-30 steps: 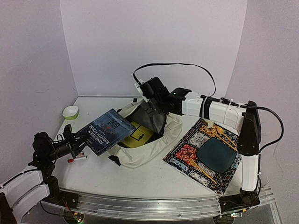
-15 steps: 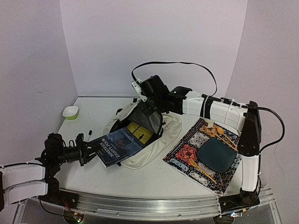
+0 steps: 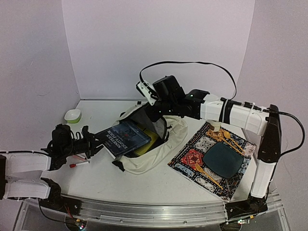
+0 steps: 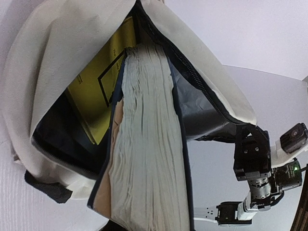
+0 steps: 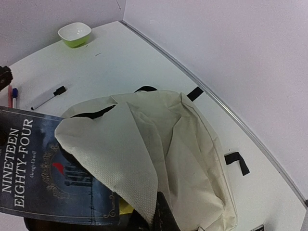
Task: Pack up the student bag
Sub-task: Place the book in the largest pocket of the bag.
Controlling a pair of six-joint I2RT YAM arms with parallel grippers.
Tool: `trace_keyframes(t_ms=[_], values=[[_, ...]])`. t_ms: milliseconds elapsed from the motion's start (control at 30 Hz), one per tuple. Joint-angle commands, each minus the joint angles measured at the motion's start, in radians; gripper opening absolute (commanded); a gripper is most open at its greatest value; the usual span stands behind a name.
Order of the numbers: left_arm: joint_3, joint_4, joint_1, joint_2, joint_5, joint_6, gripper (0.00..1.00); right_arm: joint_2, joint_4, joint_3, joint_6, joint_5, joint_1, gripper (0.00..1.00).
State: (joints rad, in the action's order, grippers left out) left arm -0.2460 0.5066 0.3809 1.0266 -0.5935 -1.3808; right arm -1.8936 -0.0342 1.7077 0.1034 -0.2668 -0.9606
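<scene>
The student bag (image 3: 161, 150), cream with black straps, lies at the table's middle with its mouth facing left. My right gripper (image 3: 153, 111) is shut on the bag's upper flap (image 5: 120, 159) and holds it raised, so the dark lining shows. My left gripper (image 3: 97, 143) is shut on a blue book titled Nineteen Eighty-Four (image 3: 122, 137). The book's far end reaches into the bag's mouth. In the left wrist view its page edges (image 4: 149, 159) run toward the opening, beside a yellow book (image 4: 96, 96) lying inside the bag (image 4: 57, 57). My left fingers are hidden behind the book there.
A green and white bowl (image 3: 72, 115) sits at the back left. Markers (image 3: 79, 164) lie near my left arm. A patterned placemat (image 3: 192, 159) on the right carries a dark plate (image 3: 223, 159), wooden cutlery and a small cup (image 3: 215, 126).
My left gripper has carried the blue book rightward and levelled it, bringing its far end into the bag's mouth. My right gripper has lifted the flap a little higher.
</scene>
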Motion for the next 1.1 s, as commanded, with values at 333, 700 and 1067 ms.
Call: trace_keyframes(t_ms=[333,700,1067], values=[[-0.195,0.228,0.164,0.229,0.233,0.035,0.0,0.105,0.158,-0.032,-0.029,0.141,-0.024,0.0],[-0.271,0.452,0.234,0.469,0.395,-0.021,0.0,0.106,0.181,-0.059,-0.048,0.181,-0.032,0.0],[-0.397,0.511,0.295,0.657,0.517,-0.041,0.0,0.089,0.189,-0.079,-0.064,0.19,-0.041,0.0]])
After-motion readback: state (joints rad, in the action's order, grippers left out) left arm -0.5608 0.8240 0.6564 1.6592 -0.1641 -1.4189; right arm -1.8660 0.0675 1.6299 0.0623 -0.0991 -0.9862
